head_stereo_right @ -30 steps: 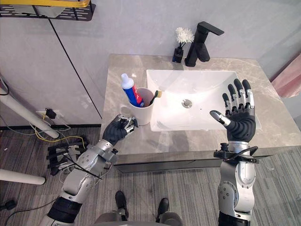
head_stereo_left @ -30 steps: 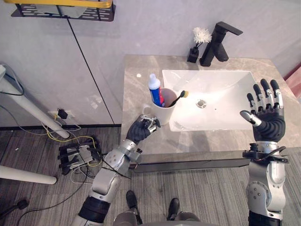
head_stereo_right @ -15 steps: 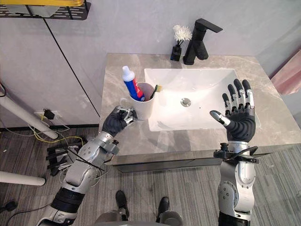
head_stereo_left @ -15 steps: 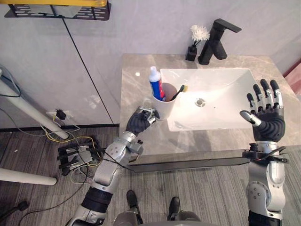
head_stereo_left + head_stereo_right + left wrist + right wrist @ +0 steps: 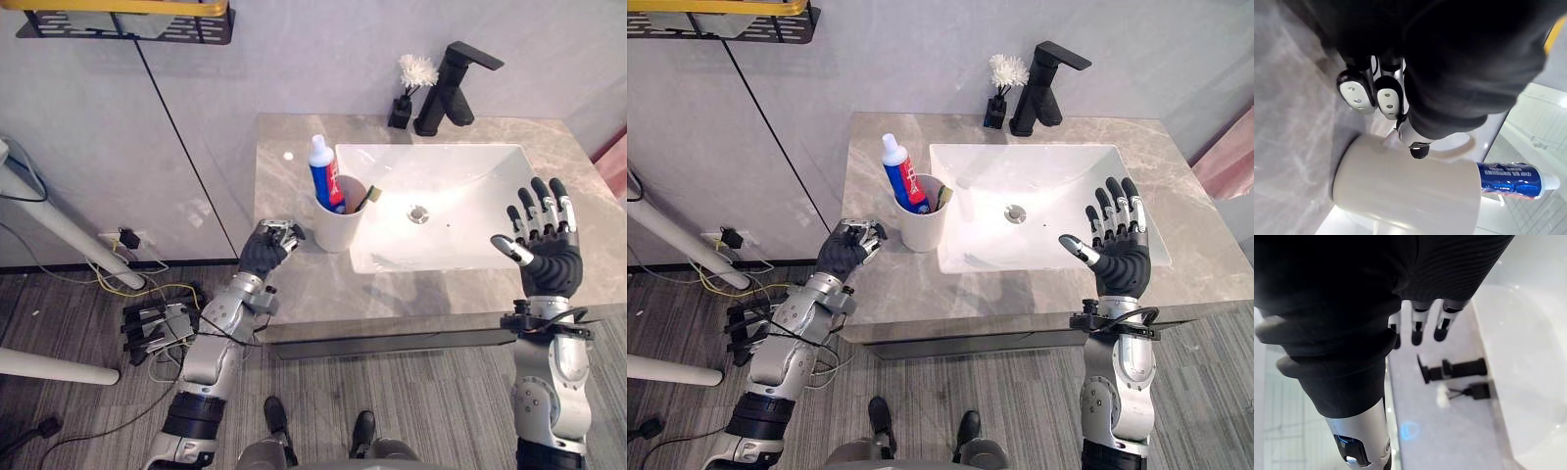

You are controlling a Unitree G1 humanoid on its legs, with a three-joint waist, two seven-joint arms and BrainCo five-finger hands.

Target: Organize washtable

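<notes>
I count one grey stone tabletop [image 5: 294, 286] with one white basin [image 5: 470, 211] sunk into it. One black wall shelf [image 5: 127, 22] hangs well off at the tabletop's 10 o'clock. One black tap [image 5: 453, 83] stands at the basin's 12 o'clock.

I have two hands in the eye views. My right hand [image 5: 545, 257] is raised at the basin's 4 o'clock, its fingers straight, spread and empty. My left hand [image 5: 265, 250] is at the tabletop's 9 o'clock edge, its fingers curled in on nothing.

One white mug [image 5: 338, 227] stands upright on the tabletop, just beside the basin's rim at its 9 o'clock. From the eyes I see bare tabletop between the mug and my left hand, which sits at the mug's 8 o'clock. One blue-and-red toothpaste tube [image 5: 323, 176] and one toothbrush [image 5: 364, 199] stand in the mug. One small black vase [image 5: 402, 113] with a white flower [image 5: 419, 70] is at the tap's 9 o'clock.

The left wrist view adds the mug's handle [image 5: 1462, 147], which is turned toward my curled fingers. I cannot tell there whether a fingertip touches it. The right wrist view looks past my straight fingers at the tap and vase.
</notes>
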